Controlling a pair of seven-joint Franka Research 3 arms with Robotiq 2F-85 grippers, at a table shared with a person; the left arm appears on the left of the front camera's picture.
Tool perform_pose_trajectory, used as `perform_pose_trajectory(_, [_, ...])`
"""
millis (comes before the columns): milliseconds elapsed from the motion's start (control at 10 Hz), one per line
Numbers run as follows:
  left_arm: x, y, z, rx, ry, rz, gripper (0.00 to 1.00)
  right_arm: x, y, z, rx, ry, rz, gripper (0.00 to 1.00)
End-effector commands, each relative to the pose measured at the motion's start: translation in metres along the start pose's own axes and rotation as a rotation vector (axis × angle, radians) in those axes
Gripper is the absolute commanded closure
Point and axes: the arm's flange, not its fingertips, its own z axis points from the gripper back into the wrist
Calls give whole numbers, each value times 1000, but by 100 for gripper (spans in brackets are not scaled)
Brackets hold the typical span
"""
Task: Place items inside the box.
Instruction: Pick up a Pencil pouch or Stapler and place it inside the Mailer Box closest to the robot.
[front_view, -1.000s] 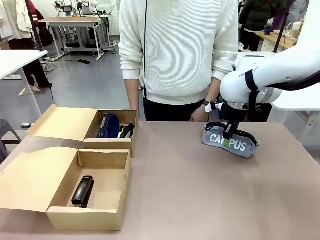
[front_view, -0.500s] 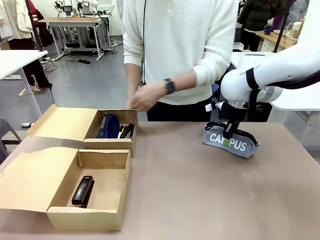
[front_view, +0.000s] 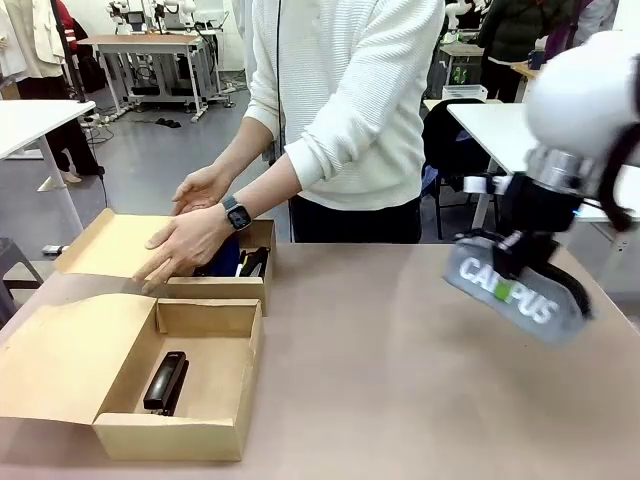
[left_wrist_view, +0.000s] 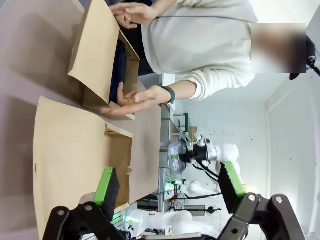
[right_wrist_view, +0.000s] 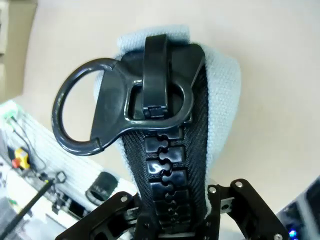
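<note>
The right end effector (front_view: 517, 264) is gripping the grey zip pouch (front_view: 508, 292) printed "CAMPUS" by its top, jaws pressing narrowly on either side of the black zipper (right_wrist_view: 160, 170). The pouch is hanging tilted above the table (front_view: 380, 380), close to its right edge. In the right wrist view the zipper's ring pull (right_wrist_view: 80, 112) is sticking out past the pouch's edge.

Two open cardboard boxes are sitting at the table's left edge. The near box (front_view: 175, 436), by the near-left corner, is holding a black stapler (front_view: 165, 382). The far box (front_view: 215, 291), just behind it, is holding a navy pouch (front_view: 229, 259) beside other dark items that are too hidden to tell.

The person is leaning over the far edge, resting the hand with the watch (front_view: 188, 242) on the far box's rim, the other hand (front_view: 200, 186) hovering just behind it.

The left end effector (left_wrist_view: 169, 187) is standing wide, gripping nothing, held well above table height and pointing nearly level toward the boxes and the person.
</note>
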Motion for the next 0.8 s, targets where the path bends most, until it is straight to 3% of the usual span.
perform_pose_trajectory(0, [0, 0, 1, -18, -2, -15, 0, -64, 26, -8, -43, -79, -163, 100])
perform_pose_trajectory(100, [0, 0, 1, -18, -2, -15, 0, -83, 21, -10, -4, -127, -226, 100])
perform_pose_trajectory(200, [0, 0, 1, -18, -2, -15, 0, -74, 4, -7, 7, -171, -246, 100])
perform_pose_trajectory(300, [0, 0, 1, -18, -2, -15, 0, -71, 16, -5, -22, -57, -165, 100])
perform_pose_trajectory(400, [0, 0, 1, -18, -2, -15, 0, -71, 16, -5, -22, -57, -165, 100])
perform_pose_trajectory(500, [0, 0, 1, -18, -2, -15, 0, -80, 10, 4, -11, -99, -216, 90])
perform_pose_trajectory(600, [0, 0, 1, -18, -2, -15, 0, -52, 14, -8, 131, -40, -282, 90])
perform_pose_trajectory(700, [0, 0, 1, -18, -2, -15, 0, -35, 48, -7, 220, -48, -359, 90])
